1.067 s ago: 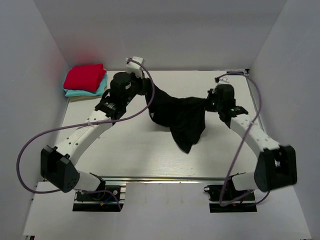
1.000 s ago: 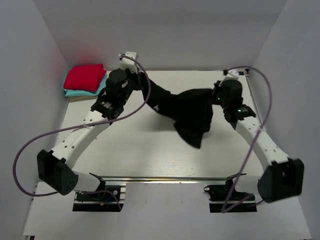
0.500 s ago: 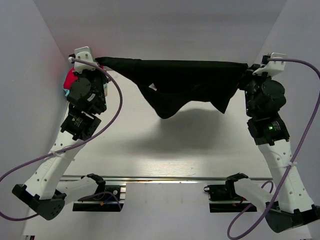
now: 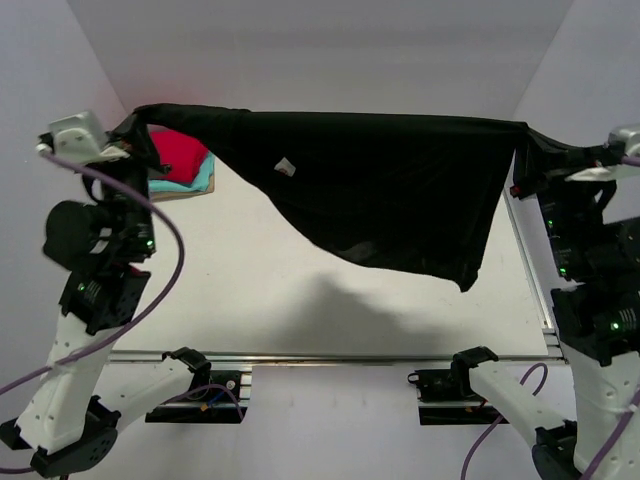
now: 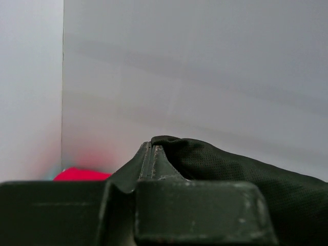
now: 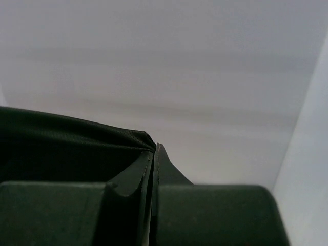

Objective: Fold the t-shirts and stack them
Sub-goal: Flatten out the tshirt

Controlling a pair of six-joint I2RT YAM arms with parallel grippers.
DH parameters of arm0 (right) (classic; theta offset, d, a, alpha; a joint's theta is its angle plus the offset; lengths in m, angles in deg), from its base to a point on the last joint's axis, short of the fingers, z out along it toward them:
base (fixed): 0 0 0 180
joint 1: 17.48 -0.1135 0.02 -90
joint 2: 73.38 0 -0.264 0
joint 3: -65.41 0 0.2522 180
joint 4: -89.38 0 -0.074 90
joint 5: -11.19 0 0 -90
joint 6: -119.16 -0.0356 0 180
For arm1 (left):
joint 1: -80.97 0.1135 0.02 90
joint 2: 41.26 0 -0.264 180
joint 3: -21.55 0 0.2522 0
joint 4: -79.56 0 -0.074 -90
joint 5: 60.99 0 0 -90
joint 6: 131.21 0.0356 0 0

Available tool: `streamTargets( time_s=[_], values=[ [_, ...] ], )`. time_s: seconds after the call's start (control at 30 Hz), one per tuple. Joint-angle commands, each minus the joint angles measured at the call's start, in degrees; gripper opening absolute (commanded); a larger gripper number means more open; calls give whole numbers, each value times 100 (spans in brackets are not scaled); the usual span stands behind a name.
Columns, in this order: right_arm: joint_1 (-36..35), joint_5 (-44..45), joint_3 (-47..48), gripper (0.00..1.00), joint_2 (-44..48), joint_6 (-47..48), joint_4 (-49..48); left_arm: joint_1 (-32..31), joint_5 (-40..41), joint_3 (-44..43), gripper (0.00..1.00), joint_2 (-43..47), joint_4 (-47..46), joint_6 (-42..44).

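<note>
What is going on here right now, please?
Both arms hold the black t-shirt spread between them in the air above the table. The left gripper is shut on one top corner, the right gripper on the other. A folded red shirt lies on a teal shirt at the far left corner.

This is a robotics lab test cell. Plain white walls (image 4: pixel 330 50) box in a bare white tabletop (image 4: pixel 260 300) on three sides. A left arm (image 4: pixel 95 290) and a right arm (image 4: pixel 600 320) rise from a metal rail (image 4: pixel 330 356) along the lower edge of the frame. Loose purple cables (image 4: pixel 180 258) loop off the arms.
</note>
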Motion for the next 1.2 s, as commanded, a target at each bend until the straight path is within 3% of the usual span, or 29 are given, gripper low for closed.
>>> streamTargets(
  time_s=[0.0,0.2,0.4,0.57,0.67,0.73,0.87,1.0,1.17],
  values=[
    [120,-80,341,0,205,199,15,114,240,-353,0,301,210,245],
    [120,-678,210,0,548,23,24,114,-480,-468,0,635,518,61],
    [111,-906,-219,0,469,-187,-81,114,-465,-64,0,636,448,-62],
    [102,-1082,-905,0,-223,-521,-449,70,158,515,0,-294,219,-211],
    [111,-934,-1231,0,-1090,-565,-802,123,597,841,0,-1231,-445,-89],
    [120,-558,-996,0,-1533,-469,-933,227,687,363,0,-1910,-536,-10],
    [128,-90,565,0,-3017,-100,-732,404,460,-966,0,-3186,-264,113],
    [129,-177,1912,0,-3679,103,-416,571,116,-2022,0,-3644,-150,114],
    [120,-186,1880,0,-3610,173,-424,633,-16,-2007,0,-3409,-18,114]
  ],
)
